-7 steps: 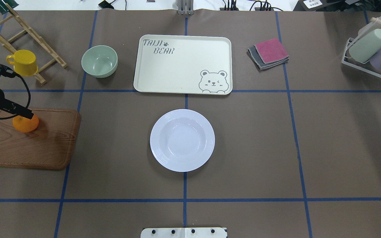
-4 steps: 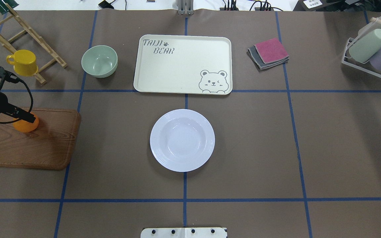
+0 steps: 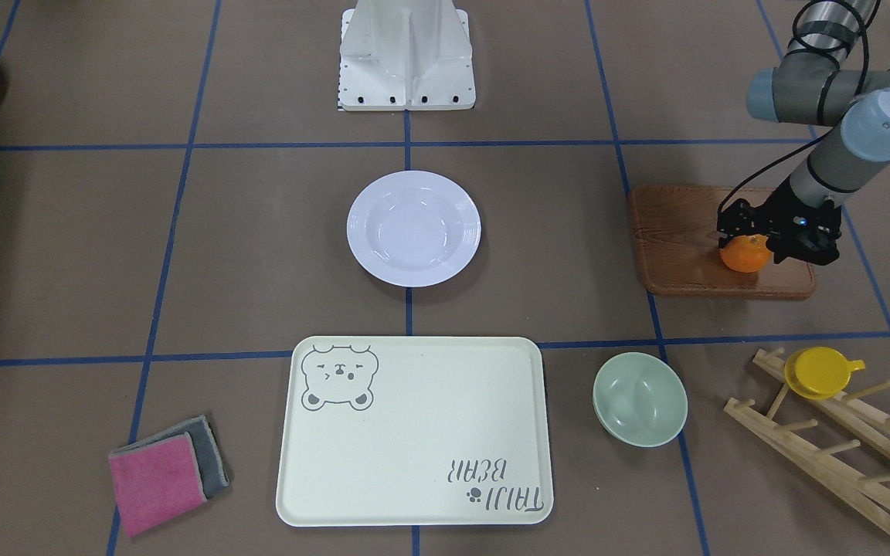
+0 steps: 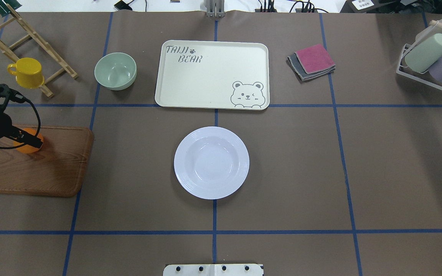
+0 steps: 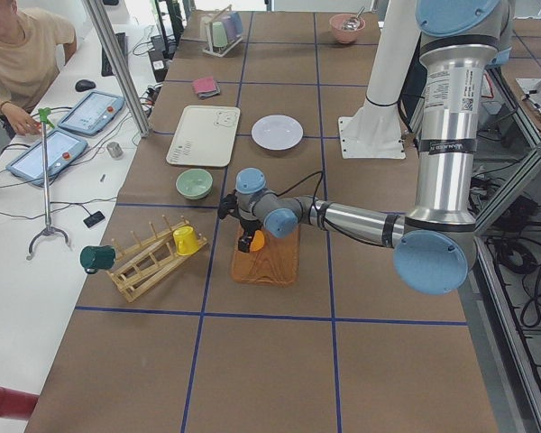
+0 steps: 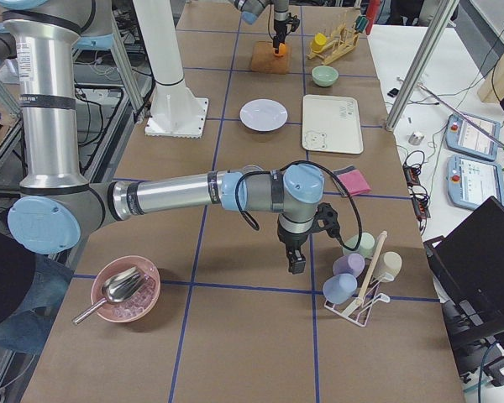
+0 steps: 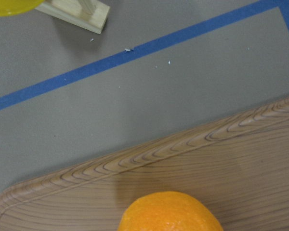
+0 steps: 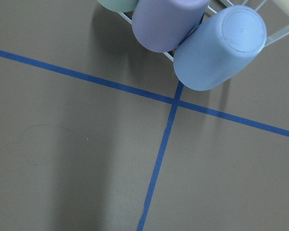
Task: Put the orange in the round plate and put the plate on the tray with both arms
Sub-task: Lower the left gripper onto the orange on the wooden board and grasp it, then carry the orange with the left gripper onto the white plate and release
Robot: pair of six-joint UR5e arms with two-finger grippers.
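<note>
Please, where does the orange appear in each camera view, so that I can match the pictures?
Exterior front-facing: orange at the right, mid-height.
Overhead exterior: orange at the far left, mid-height.
Exterior left: orange near the centre.
Exterior right: orange at the top, centre.
Left wrist: orange at the bottom edge.
Right wrist: not in it.
Shared landmark: the brown wooden board under it.

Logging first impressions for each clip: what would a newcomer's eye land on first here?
The bright orange on the wooden board, on the robot's left side of the table, with the left gripper low over it; whether it grips is unclear. Next come the empty white round plate at the table's centre and the cream bear-printed tray just beyond it, also bare.
</note>
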